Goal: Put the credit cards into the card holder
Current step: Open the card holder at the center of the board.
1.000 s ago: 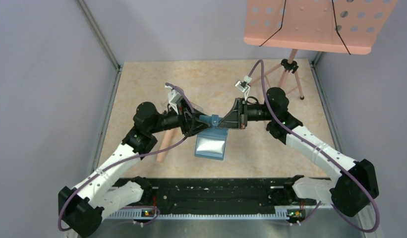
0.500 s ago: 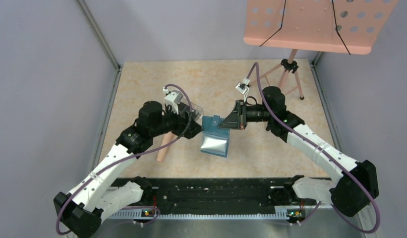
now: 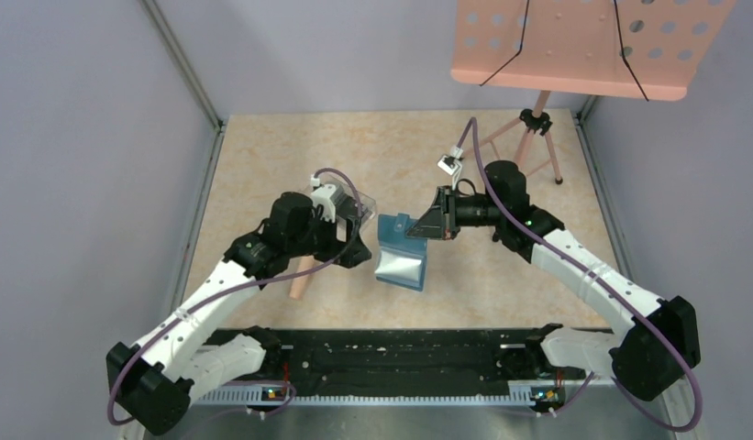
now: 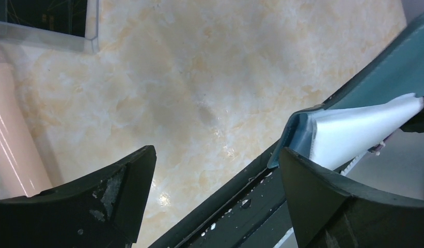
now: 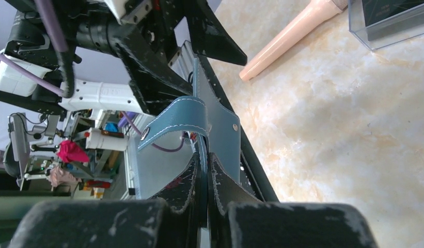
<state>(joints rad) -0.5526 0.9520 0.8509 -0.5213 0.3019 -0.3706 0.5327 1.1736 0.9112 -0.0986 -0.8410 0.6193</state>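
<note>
The teal-blue card holder (image 3: pixel 400 255) hangs half open above the table's middle, its pale inner face (image 4: pixel 354 132) showing. My right gripper (image 3: pixel 420 229) is shut on its upper edge, and the right wrist view shows the fingers (image 5: pixel 191 178) pinching the leather (image 5: pixel 220 129) below the strap with the snap. My left gripper (image 3: pixel 360 242) stands open just left of the holder. Its jaws are wide apart with nothing between them (image 4: pixel 217 155), and the right finger is close to the holder's edge. Black credit cards (image 4: pixel 39 13) lie in the clear box (image 3: pixel 364 203), seen also from the right wrist (image 5: pixel 393 10).
A pale pink cylinder (image 3: pixel 302 278) lies on the table below the left arm. A pink perforated music stand (image 3: pixel 574 41) on a tripod stands at the back right. A black rail (image 3: pixel 400 353) runs along the near edge. Grey walls close in both sides.
My left gripper has opened wide and drawn back to the left, away from the card holder. The holder has swung slightly right and hangs from the right gripper alone.
</note>
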